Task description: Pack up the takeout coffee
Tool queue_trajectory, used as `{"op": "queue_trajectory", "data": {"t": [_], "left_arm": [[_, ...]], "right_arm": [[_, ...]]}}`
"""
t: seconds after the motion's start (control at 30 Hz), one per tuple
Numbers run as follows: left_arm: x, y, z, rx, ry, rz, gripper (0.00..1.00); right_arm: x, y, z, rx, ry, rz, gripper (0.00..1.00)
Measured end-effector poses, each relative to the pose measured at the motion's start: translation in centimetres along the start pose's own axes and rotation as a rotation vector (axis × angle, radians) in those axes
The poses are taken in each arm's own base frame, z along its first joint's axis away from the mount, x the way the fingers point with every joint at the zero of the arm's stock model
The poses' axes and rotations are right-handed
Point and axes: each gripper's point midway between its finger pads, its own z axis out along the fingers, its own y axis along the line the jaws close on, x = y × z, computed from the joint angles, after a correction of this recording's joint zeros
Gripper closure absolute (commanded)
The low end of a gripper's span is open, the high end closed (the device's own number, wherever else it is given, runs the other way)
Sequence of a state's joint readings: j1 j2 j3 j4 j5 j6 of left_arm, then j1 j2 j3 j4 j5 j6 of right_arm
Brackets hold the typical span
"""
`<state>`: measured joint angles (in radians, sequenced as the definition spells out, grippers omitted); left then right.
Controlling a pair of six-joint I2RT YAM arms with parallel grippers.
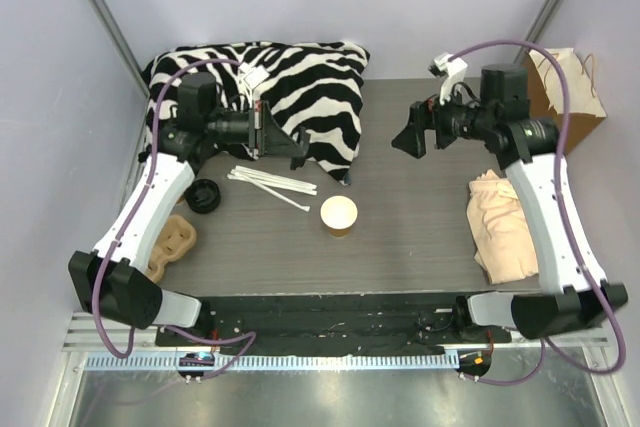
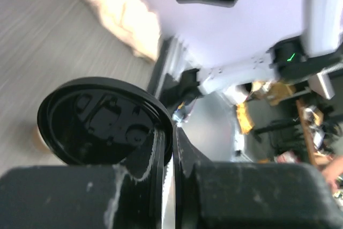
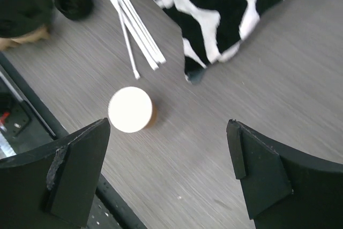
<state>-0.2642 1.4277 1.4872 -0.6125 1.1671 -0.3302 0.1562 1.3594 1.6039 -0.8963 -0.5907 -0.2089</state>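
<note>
ITEM: paper cup point(image 1: 339, 215) — lidless, upright, mid-table, near the white sticks point(image 1: 270, 185) | LID: black lid point(image 2: 99, 116), rim pinched in the closed left gripper point(image 2: 172, 132) | RIGHT: right gripper point(image 3: 167, 132) spread wide, empty, aloft | HANDLING: likely light, thin-walled, crushable — take hold gently round the sidewall.

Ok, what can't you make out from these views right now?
Cup, top and right wrist views: inside glares white, fill unclear.
Lid, top view: lost against the dark left gripper pinching it.
Paper bag, top view: partly hidden behind the right arm, opening unclear.
Left wrist view: table blurred.
</note>
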Motion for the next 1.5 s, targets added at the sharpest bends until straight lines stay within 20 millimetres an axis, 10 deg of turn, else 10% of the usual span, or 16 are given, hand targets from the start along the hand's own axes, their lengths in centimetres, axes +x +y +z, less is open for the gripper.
{"op": "queue_trajectory", "data": {"t": [0.27,0.53,1.07,1.27,1.5], "left_arm": [[-5.1,-7.2,1.1,0.278,-0.184,-0.014,1.00],[-6.1,-12.2,-0.3,0.422,-0.226,0.027,1.00],[-5.6,-14.2,0.4,0.511,-0.178,-0.011,1.00],[-5.5,-15.0,0.3,0.532,-0.172,-0.001,1.00],[-5.3,-15.5,0.3,0.545,-0.167,0.006,1.00]], "right_arm": [[-4.3,5.6,-4.8,-0.092,-0.263,-0.011,0.08],[-7.6,8.0,-5.1,-0.214,-0.405,0.038,0.47],[-12.7,17.3,-5.6,-0.552,-0.599,-0.003,0.50],[-12.0,17.8,-4.6,-0.558,-0.585,-0.029,0.34],[-11.4,17.2,-3.7,-0.533,-0.574,-0.048,0.42]]}}
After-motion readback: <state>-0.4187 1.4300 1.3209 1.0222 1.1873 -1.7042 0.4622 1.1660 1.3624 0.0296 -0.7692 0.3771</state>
